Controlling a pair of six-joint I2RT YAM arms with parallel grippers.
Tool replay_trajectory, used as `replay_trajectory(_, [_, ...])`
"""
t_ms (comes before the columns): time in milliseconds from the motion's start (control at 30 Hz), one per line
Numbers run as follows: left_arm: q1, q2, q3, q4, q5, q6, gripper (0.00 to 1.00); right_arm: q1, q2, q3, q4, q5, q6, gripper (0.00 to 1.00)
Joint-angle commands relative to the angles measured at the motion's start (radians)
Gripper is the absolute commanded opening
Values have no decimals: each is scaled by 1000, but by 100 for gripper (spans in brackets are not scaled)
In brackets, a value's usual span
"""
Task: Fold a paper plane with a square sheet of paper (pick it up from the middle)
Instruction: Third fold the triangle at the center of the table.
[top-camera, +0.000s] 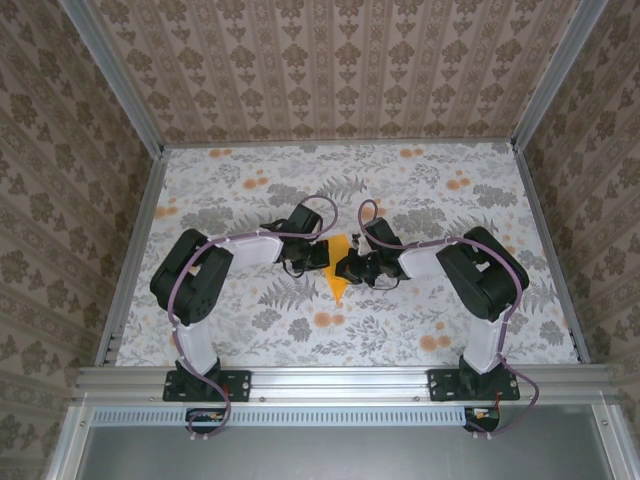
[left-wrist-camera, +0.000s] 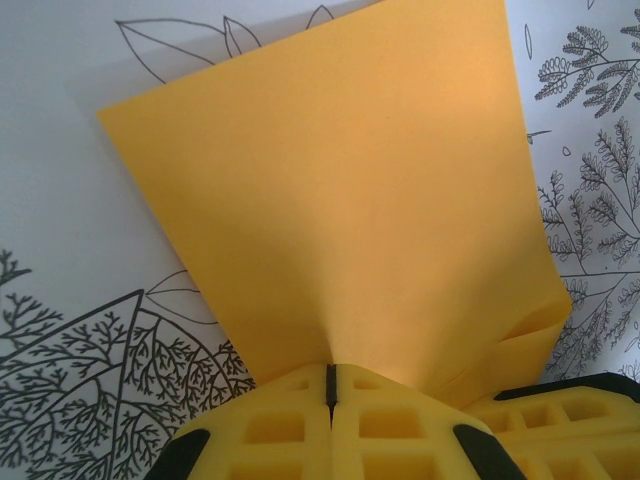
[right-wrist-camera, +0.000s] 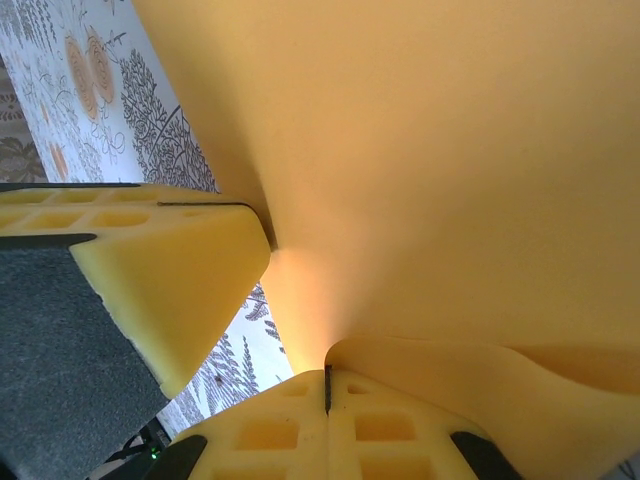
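Gripping the square sheet of paper (left-wrist-camera: 330, 200), left pincer (left-wrist-camera: 330, 385) and right pincer (right-wrist-camera: 327, 385) are both fully closed; align the edges ahead of the tips before creasing.

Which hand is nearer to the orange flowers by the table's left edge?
Left. The left hand grips the paper to the right of the flowers; the right hand grips the paper from its other side, farther from them.

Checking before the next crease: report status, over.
Left tool shut on paper. Right tool shut on it too. Paper partly folded, over floral cloth. Nothing in the way.
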Motion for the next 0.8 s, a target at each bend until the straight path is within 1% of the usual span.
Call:
replay_trajectory(0, [-1,31,15,-42,0,-3,2,6,23,16,24,-6,-2,5])
replay_trajectory(767, [-1,35,15,-43,4,0,0,6,42,30,40,-31,-22,5])
